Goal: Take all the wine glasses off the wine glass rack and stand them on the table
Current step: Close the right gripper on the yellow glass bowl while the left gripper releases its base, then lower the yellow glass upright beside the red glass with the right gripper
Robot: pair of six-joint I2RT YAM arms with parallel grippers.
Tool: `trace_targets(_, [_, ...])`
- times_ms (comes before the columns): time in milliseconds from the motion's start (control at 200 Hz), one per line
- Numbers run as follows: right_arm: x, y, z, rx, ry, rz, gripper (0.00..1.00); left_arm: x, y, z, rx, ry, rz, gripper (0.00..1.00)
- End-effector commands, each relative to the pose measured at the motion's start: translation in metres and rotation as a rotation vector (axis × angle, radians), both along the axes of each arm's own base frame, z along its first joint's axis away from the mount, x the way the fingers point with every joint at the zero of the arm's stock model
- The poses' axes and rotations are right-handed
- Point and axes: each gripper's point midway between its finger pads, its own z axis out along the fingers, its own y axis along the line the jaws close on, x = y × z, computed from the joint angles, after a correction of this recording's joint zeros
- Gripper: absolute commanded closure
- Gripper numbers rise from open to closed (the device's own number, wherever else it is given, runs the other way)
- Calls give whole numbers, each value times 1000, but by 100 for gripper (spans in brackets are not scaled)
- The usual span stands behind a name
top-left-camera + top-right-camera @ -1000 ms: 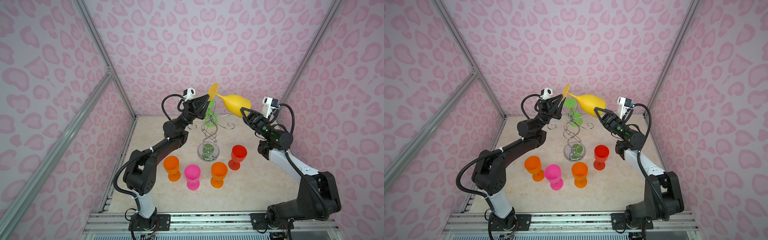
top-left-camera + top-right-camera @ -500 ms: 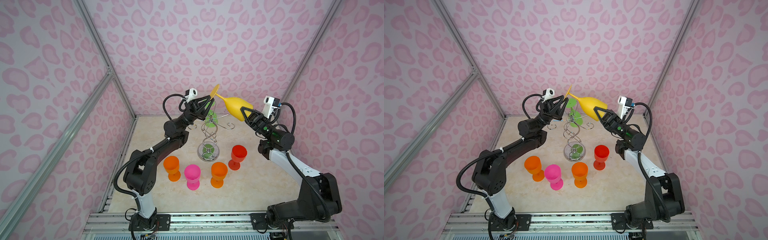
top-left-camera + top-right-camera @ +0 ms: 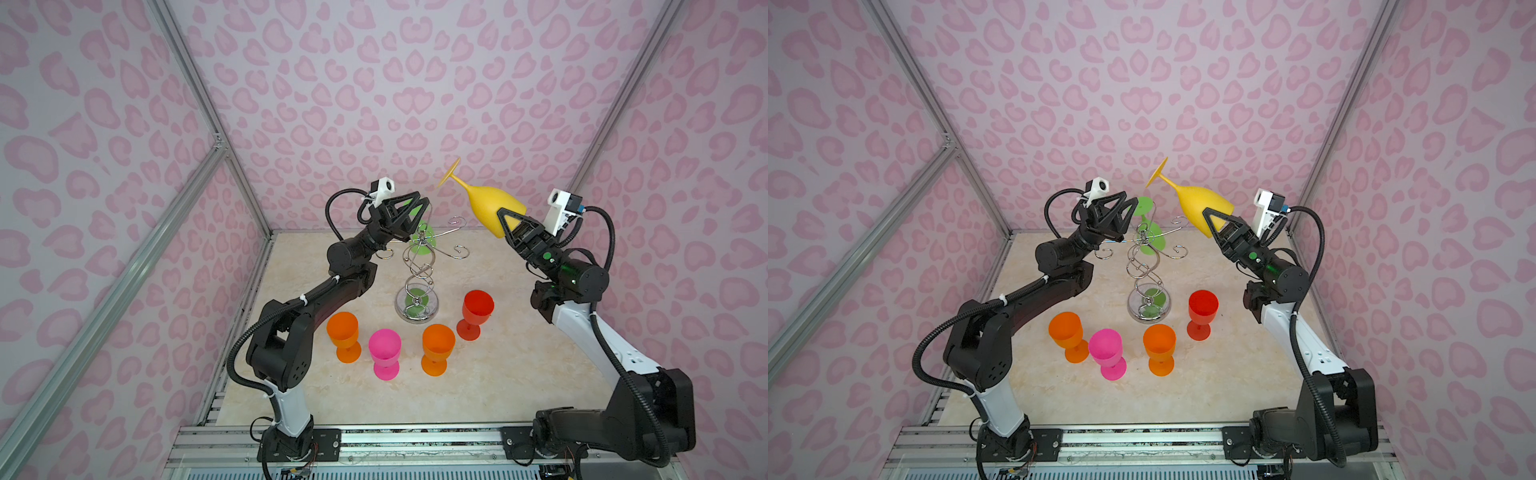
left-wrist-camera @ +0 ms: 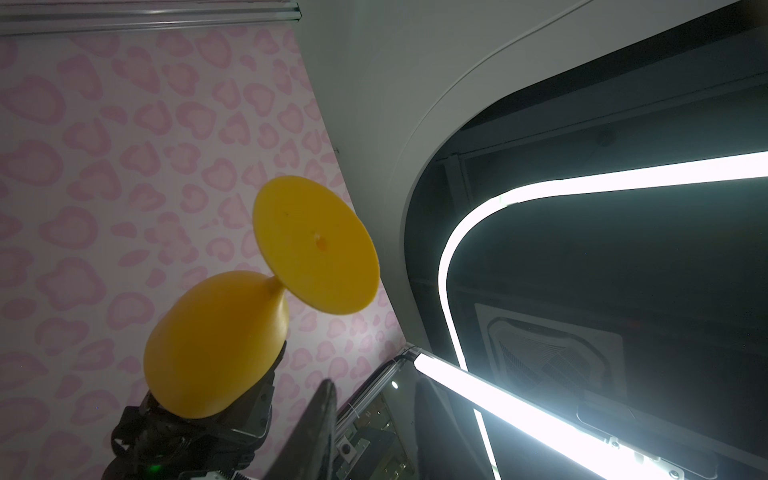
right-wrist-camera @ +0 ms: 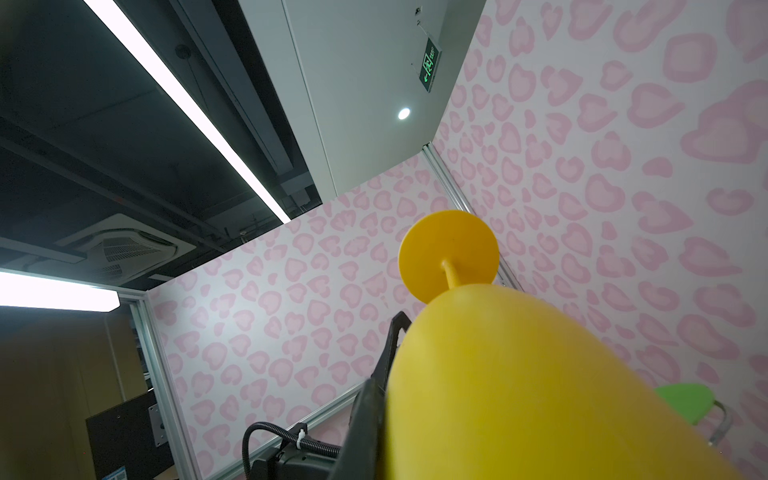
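A yellow wine glass (image 3: 492, 203) (image 3: 1202, 203) hangs in the air, tilted, with its foot pointing up and to the left, clear of the wine glass rack (image 3: 417, 270) (image 3: 1144, 266). My right gripper (image 3: 509, 220) (image 3: 1214, 218) is shut on its bowl (image 5: 540, 374); one finger (image 5: 372, 399) shows beside the bowl and the other is hidden. My left gripper (image 3: 422, 199) (image 3: 1130, 198) (image 4: 374, 415) is open and empty by the rack's top, apart from the yellow glass (image 4: 216, 345). A green glass (image 3: 422, 243) (image 3: 1150, 237) hangs upside down on the rack.
Standing on the table in front of the rack are an orange glass (image 3: 343, 332), a pink one (image 3: 385, 351), a second orange one (image 3: 437, 347) and a red one (image 3: 478, 309). Pink patterned walls close in the back and both sides.
My left gripper has opened and let go of the yellow glass's foot. My right gripper has closed on the bowl and carries the glass to the right.
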Motion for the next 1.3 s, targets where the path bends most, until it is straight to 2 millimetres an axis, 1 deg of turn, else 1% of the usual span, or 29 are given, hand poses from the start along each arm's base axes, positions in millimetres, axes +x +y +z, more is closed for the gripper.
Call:
trace_targets(0, [18,-3,-15,-109,67,-113,94,-18,5,11,-3,-11,-66,65])
trace_targets(45, [24,-7,-21,-161,108,-180,94,-21,5,12,5,-30,-58,65])
trace_targets(60, [26,-9,-24,-182,121,-204,95,-22,5,13,9,-37,-56,61])
trace_targets(85, [28,-11,-27,-222,136,-248,95,-23,5,14,14,-48,-50,60])
trace_targets(90, [31,-12,-32,-228,174,-248,95,-24,5,14,15,-51,-50,60])
trace_targets(135, [35,-18,-41,-307,216,-332,95,-26,5,15,26,-70,-38,59])
trace_targets(200, [35,-30,-48,-407,258,-452,96,-29,6,18,44,-101,-18,58])
trace_targets(300, [35,-50,-57,-524,325,-588,96,-30,4,17,101,-136,12,56])
trace_targets(345, [34,-57,-58,-571,344,-628,96,-29,4,17,127,-151,30,56])
trace_targets(495, [38,-79,-77,-706,477,-734,96,-30,10,20,186,-203,84,55])
trace_targets(620, [47,-93,-97,-794,579,-779,96,-31,18,24,248,-241,142,52])
trace_targets(670, [52,-95,-108,-837,618,-775,96,-32,22,25,277,-259,169,51])
trace_targets(690, [54,-96,-116,-857,641,-769,96,-33,22,24,291,-266,177,50])
trace_targets(700, [55,-96,-109,-856,632,-773,96,-34,23,25,296,-270,182,50])
trace_targets(715, [56,-96,-110,-866,635,-772,96,-34,24,25,304,-272,188,50])
trace_targets(840, [69,-95,-136,-961,707,-731,96,-40,32,26,368,-315,243,49])
trace_targets(1045, [86,-86,-193,-1190,823,-647,98,-39,46,22,450,-319,336,48])
trace_targets(1130, [90,-83,-217,-1287,865,-615,99,-39,50,22,472,-325,360,48])
trace_targets(1140, [90,-83,-219,-1297,868,-612,99,-37,50,14,483,-308,357,47])
trace_targets(1160, [91,-82,-226,-1322,878,-606,99,-36,50,11,489,-302,358,47])
trace_targets(1295, [94,-79,-260,-1473,928,-571,100,-39,56,11,510,-308,387,47])
